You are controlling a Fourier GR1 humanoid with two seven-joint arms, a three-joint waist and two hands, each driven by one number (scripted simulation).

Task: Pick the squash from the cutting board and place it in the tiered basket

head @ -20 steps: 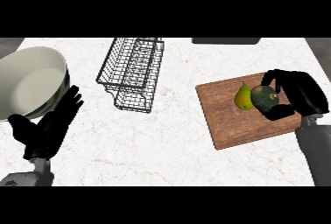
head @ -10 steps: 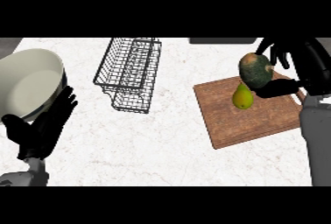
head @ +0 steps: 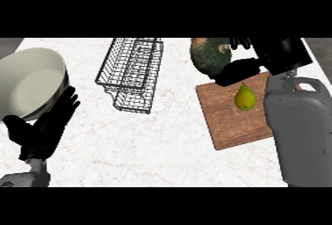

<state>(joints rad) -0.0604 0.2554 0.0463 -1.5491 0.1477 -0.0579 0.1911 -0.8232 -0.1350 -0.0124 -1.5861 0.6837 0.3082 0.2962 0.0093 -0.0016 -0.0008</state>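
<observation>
Head view: right hand curls round the squash, held above the cutting board's far edge, long axis running away from me; left hand hovers spread above the bench

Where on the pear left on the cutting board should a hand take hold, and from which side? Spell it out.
Grip the pear round its wide lower body, coming from above. It lies flat on the cutting board, narrow end pointing away from the robot, so the sides of its belly are likely easiest to close on.
</observation>
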